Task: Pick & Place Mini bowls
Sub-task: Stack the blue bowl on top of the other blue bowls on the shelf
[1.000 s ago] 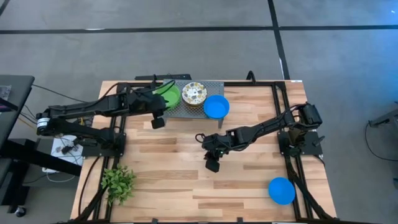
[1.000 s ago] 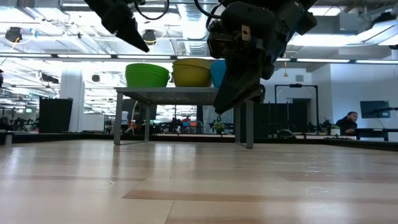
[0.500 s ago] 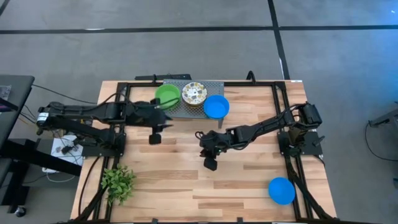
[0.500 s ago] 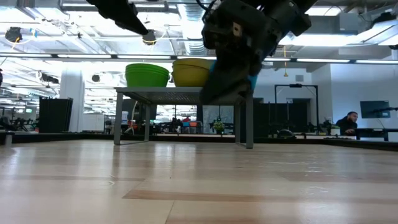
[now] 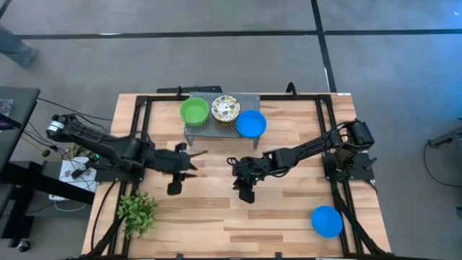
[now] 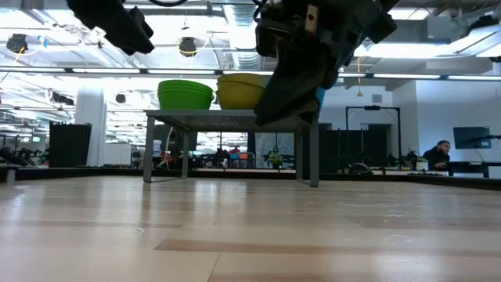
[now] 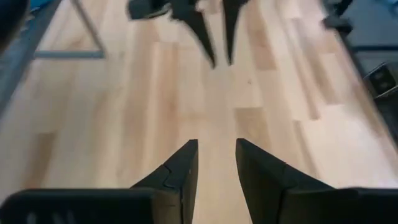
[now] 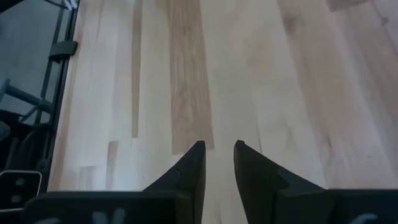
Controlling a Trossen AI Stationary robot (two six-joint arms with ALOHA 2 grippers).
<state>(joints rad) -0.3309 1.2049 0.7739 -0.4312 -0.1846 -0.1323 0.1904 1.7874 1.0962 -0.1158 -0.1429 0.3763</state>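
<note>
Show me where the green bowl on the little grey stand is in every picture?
High view: the green bowl sits on the left end of the grey stand, near the table's far edge.
Low view: green bowl on the stand's top, left of the yellow-looking bowl.
Left wrist view: not in it.
Right wrist view: not in it.
Shared landmark: the grey stand.

The left arm reaches in from the table's left edge, its left gripper (image 5: 193, 155) above the middle of the table, fingers (image 7: 180, 171) a little apart and holding nothing. The right arm stretches in from the right edge; the right gripper (image 5: 234, 165) faces it, fingers (image 8: 193, 165) a little apart, also holding nothing.
</note>
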